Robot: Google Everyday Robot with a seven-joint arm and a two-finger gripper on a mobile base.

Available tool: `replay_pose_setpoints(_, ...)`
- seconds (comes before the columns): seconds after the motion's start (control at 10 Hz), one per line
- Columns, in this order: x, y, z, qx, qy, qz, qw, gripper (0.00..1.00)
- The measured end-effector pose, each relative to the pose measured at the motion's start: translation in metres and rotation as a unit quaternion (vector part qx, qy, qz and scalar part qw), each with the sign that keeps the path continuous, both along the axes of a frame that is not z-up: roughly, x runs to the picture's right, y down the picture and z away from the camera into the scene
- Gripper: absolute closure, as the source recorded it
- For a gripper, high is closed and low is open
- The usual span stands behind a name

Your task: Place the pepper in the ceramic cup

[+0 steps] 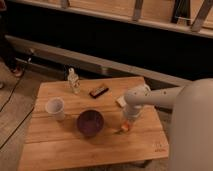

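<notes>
The orange pepper lies on the wooden table, right of centre. My gripper points straight down on it from the white arm and is shut on the pepper, so only the orange end shows below the fingers. The white ceramic cup stands upright near the table's left side, well apart from the gripper, with the bowl between them.
A dark purple bowl sits mid-table, just left of the gripper. A small pale bottle and a dark flat object stand toward the back. A pale block lies behind the gripper. The robot's body fills the right side.
</notes>
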State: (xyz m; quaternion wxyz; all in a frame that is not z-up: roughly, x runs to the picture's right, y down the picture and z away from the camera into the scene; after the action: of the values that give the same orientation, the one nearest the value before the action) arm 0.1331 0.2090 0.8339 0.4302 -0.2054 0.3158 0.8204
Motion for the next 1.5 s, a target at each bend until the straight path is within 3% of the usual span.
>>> replay_pose_setpoints(0.4, -0.013, -0.043, -0.023, 0.017, -0.020, -0.073, 0.9970, 1.00)
replay_pose_setpoints(0.6, -0.024, -0.074, -0.034, 0.029, -0.029, -0.129, 0.9908, 1.00)
replay_pose_setpoints(0.8, -0.039, -0.104, -0.042, 0.040, -0.042, -0.176, 0.9827, 1.00)
replay_pose_setpoints(1.2, -0.066, -0.166, -0.056, 0.059, -0.083, -0.267, 0.9584, 1.00)
replay_pose_setpoints(1.4, -0.071, -0.187, -0.059, 0.066, -0.100, -0.296, 0.9475, 1.00)
replay_pose_setpoints(1.5, -0.072, -0.197, -0.060, 0.070, -0.111, -0.315, 0.9401, 1.00)
